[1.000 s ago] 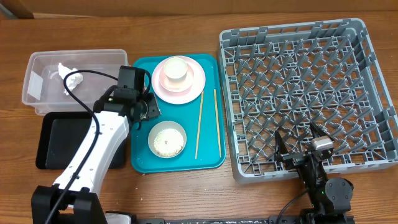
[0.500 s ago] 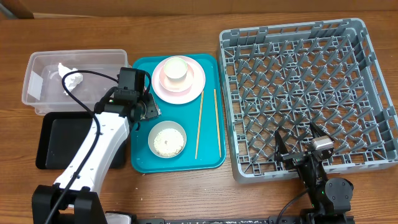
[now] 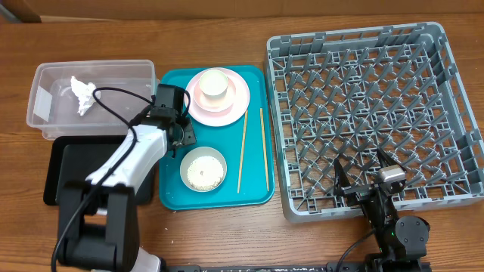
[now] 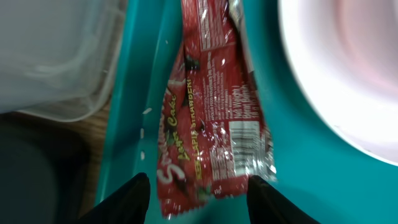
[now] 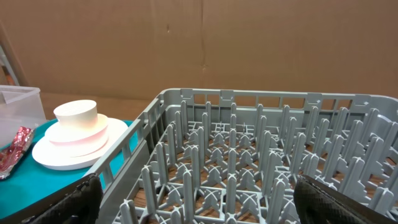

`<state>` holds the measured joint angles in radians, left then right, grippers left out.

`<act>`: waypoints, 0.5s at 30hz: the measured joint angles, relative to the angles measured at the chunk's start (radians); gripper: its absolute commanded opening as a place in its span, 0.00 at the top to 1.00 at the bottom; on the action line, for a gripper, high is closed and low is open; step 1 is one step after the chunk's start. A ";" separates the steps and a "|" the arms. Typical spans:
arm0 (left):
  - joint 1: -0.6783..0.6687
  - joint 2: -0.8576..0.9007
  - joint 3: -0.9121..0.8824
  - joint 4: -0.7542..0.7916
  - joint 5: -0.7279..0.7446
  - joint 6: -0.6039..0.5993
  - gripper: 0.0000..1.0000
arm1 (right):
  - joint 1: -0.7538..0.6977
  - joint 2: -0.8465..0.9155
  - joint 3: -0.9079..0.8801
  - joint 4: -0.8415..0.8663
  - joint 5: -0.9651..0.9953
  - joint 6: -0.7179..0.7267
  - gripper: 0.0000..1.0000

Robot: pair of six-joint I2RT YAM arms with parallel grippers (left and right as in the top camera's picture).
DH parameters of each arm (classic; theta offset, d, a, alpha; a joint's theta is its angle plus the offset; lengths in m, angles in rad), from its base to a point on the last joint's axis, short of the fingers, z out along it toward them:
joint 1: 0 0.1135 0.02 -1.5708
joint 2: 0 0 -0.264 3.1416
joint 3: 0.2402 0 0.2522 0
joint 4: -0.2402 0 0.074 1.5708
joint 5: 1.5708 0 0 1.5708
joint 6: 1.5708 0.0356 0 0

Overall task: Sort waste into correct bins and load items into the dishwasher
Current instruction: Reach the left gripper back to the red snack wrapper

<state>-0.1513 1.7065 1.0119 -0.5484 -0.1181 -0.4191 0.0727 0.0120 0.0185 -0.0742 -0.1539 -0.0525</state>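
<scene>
The red snack wrapper [image 4: 214, 106] lies flat on the left side of the teal tray, and it also shows in the right wrist view [image 5: 15, 146]. My left gripper [image 4: 199, 199] is open just above it, one finger on each side of its near end; from overhead the left gripper [image 3: 183, 136] hides the wrapper. A few rice grains [image 4: 144, 127] lie by the tray's rim. The tissue wad [image 3: 83, 94] is in the clear tub [image 3: 53, 113]. My right gripper [image 3: 363, 175] is open and empty over the front of the grey rack [image 3: 370, 113].
The teal tray [image 3: 253, 193] holds a pink plate [image 3: 234, 106] with a white cup [image 3: 214, 85] on it, a white bowl of rice [image 3: 203, 168] and two chopsticks [image 3: 242, 151]. The black tray [image 3: 76, 170] lies in front of the tub.
My left arm has come down and its gripper now sits lower over the teal tray's left side. The right arm has not moved.
</scene>
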 measured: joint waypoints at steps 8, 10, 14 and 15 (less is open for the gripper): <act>0.000 0.088 -0.002 0.029 0.000 0.000 0.47 | 0.000 0.000 0.000 0.000 0.000 0.000 0.00; 0.000 0.090 -0.002 0.031 0.000 0.000 0.50 | 0.000 0.000 0.000 0.000 0.000 0.000 0.00; 0.000 0.090 -0.002 0.035 0.001 0.000 0.55 | 0.000 0.000 0.000 0.000 0.000 0.000 0.00; 0.000 0.090 -0.002 0.037 0.001 0.000 0.57 | 0.000 0.000 0.000 0.000 0.000 0.000 0.00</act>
<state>-0.1513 1.7966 1.0096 -0.5117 -0.1173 -0.4187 0.0727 0.0120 0.0185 -0.0746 -0.1535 -0.0525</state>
